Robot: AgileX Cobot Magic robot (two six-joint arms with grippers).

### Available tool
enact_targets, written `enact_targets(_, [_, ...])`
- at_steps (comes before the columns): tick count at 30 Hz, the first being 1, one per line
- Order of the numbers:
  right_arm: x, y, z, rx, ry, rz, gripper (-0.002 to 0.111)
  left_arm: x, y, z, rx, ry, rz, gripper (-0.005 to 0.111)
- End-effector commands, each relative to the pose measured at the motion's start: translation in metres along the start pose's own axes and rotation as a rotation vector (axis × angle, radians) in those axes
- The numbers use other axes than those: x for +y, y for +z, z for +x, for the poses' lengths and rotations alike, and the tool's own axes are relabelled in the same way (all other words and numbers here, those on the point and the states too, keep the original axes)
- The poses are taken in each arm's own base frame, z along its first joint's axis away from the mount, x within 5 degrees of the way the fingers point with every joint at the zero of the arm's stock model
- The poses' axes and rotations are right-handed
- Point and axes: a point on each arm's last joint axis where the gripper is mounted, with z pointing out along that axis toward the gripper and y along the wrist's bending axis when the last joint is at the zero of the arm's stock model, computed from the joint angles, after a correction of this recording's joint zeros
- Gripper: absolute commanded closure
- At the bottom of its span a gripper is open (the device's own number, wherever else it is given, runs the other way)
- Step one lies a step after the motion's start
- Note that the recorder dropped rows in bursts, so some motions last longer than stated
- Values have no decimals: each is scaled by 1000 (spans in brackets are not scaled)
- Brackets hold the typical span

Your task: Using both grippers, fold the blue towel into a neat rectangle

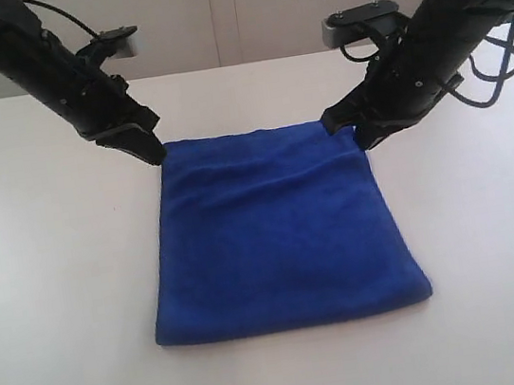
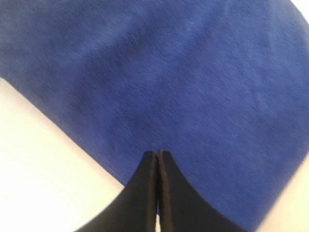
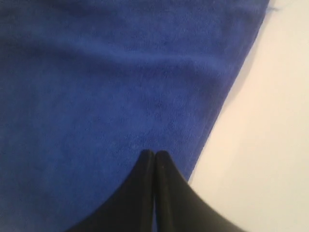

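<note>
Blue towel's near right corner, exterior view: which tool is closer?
Right. The right tool sits at the blue towel's far right corner, same side; the left tool is at the far left corner, diagonally opposite.

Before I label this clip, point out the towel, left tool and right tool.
towel (image 1: 278,237), exterior view, cloth middle
left tool (image 2: 158,152), left wrist view, shut tips
right tool (image 3: 154,153), right wrist view, shut tips
</note>
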Motion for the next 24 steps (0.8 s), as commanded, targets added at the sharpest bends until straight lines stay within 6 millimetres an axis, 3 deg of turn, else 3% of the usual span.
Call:
enact_targets(1, [4, -10, 18, 60, 44, -13, 108, -19, -12, 10, 39, -42, 33, 107])
enact_targets(10, [10, -1, 61, 180, 89, -49, 108, -64, 10, 40, 118, 0, -8, 107])
enact_targets(19, [24, 14, 81, 230, 101, -89, 108, -79, 56, 86, 232, -116, -10, 107])
enact_targets(24, [30, 22, 87, 206, 79, -72, 108, -86, 73, 101, 241, -130, -35, 107])
